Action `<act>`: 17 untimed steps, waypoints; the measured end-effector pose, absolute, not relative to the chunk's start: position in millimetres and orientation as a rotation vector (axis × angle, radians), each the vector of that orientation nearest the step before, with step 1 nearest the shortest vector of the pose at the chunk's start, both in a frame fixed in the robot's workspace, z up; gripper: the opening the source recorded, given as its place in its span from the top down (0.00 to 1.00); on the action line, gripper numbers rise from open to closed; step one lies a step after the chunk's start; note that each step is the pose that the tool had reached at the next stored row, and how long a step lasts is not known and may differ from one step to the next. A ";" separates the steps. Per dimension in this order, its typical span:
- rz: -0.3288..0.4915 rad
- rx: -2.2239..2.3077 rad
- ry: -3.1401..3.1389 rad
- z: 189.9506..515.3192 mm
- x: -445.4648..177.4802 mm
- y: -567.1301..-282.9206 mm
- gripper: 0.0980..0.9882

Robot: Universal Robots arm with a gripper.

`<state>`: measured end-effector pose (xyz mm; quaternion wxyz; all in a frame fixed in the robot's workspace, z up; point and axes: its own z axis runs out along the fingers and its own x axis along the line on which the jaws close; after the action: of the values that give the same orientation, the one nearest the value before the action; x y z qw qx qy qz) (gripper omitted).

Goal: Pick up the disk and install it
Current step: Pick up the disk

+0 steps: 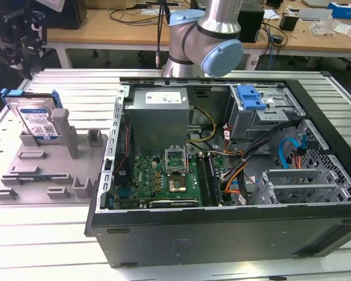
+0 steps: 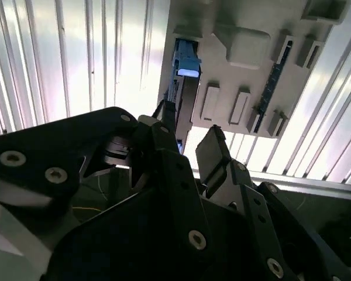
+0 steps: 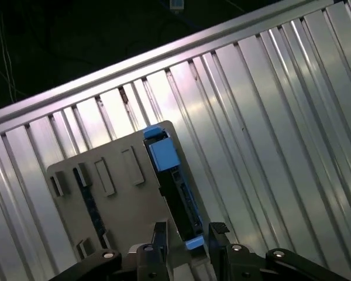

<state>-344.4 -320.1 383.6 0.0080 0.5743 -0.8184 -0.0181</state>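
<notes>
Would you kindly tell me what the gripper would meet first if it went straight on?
Probably the disk, standing on edge in the grey fixture: in both wrist views its blue-framed edge lines up with the gap of the open gripper, though the distance is unclear.

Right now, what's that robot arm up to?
The robot arm's gripper hangs over the disk, which stands on edge in a grey holder on the exterior view's left. Its fingers are open and the disk has not been lifted out yet. The open computer case lies beside the holder.
</notes>
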 end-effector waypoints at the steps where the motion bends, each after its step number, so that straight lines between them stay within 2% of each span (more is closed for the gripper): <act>1: -0.052 1.827 -2.533 383.6 -344.5 -320.0 0.63; 17: -0.009 1.948 -2.454 380.9 -346.3 -313.6 0.63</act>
<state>-346.3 -313.6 380.9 0.0039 0.6218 -0.7832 -0.0030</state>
